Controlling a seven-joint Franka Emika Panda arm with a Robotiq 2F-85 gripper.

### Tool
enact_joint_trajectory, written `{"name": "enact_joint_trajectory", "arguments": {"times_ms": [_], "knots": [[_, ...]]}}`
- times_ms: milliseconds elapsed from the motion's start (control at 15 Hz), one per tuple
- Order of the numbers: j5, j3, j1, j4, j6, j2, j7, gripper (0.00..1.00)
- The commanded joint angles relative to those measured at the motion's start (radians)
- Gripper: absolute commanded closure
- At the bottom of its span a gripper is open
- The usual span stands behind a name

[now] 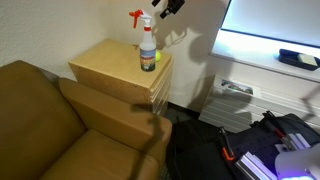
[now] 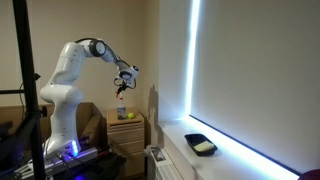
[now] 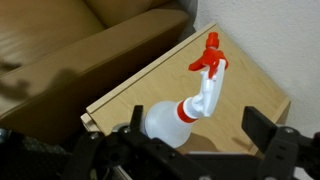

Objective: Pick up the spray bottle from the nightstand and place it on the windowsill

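Gripper (image 1: 168,7) hangs in the air w/ jaws spread wide, nothing held. Spray bottle (image 1: 148,47) stands upright close by its open jaws, on top of the nightstand (image 1: 110,68), twd the drawer-front edge. In wrist view the two dark fingers (image 3: 262,128) sit either side of the bottle w/o touching it. Its red trigger head and white neck show plainly between them, clear body nearest the gripper. Brown armchair (image 1: 45,120) is lower than the gripper and off to one side, right against the nightstand. Windowsill (image 2: 235,158) is well apart from the gripper and lower, under the bright window, w/ a dark tray (image 2: 201,146) lying on it. Arm (image 2: 72,75) arches from its base to above the nightstand.
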Motion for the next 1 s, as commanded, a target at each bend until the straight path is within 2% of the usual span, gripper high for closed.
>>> {"name": "enact_joint_trajectory", "arguments": {"times_ms": [0,333,667,933], "knots": [[0.0,-0.01,0.005,0.003,-0.004,-0.003,0.002,0.0],[0.033,0.016,0.029,0.025,0.035,0.068,-0.029,0.0],[0.0,0.024,0.087,0.073,0.182,0.145,-0.072,0.0],[0.005,0.025,0.094,0.104,0.249,0.189,-0.072,0.0]]}}
